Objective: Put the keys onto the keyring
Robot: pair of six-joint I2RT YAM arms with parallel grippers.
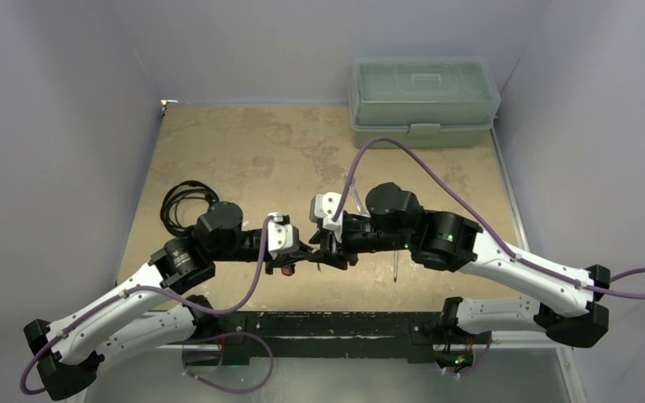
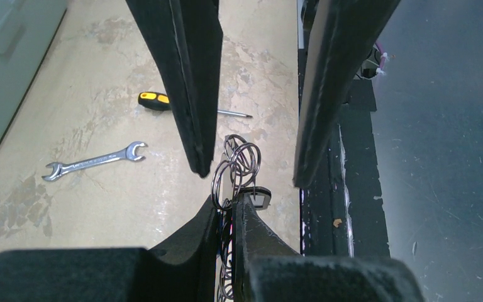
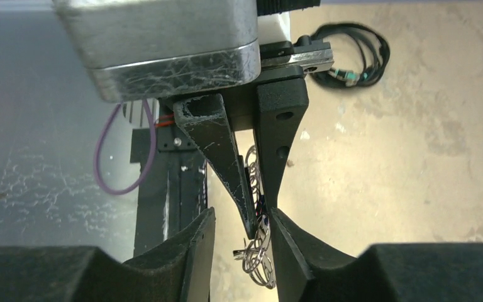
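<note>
Glossy steel wrench (image 2: pixel 94 162); shiny wire keyring (image 2: pixel 236 165); matt, mottled tan table (image 2: pixel 100 207).

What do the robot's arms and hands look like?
The left arm and right arm have smooth white shells with chunky round black joints. A thin purple cable loops along each one. The left hand and right hand have flat, black, wedge-shaped fingers. A tiny green light glows on the right arm.
</note>
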